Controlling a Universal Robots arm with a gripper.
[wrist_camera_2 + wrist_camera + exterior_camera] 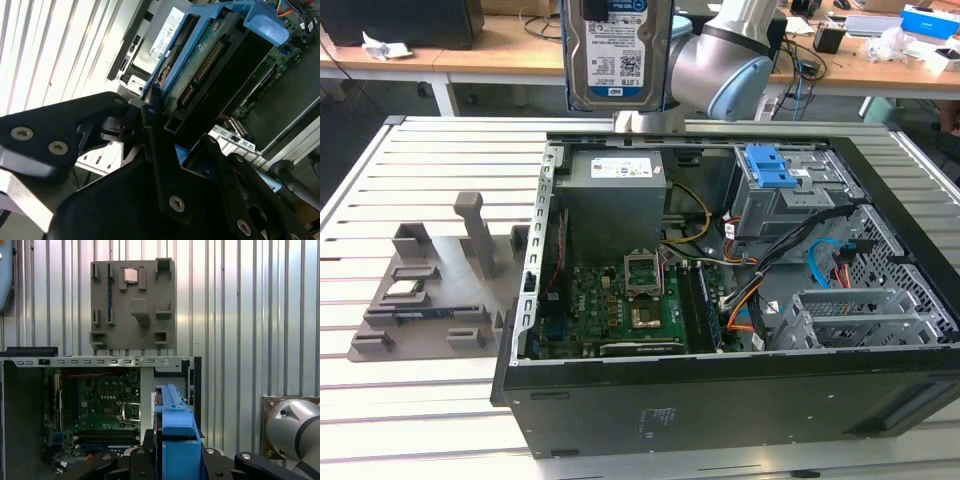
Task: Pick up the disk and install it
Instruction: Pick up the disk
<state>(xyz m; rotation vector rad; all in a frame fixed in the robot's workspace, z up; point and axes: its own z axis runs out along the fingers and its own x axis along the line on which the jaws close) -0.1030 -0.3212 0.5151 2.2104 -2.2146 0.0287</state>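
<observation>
Silver arm; blue joint cap; black screwed tool

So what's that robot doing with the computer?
The robot arm's end effector is gripping a flat silver hard drive with a blue plastic frame, holding it in the air above the open black computer case. The drive is not inside the case yet. Beside the case sits a grey holder tray with a small square silver chip on it.

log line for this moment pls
gripper: shut on disk | disk: held upright over open case | install: not done
</observation>
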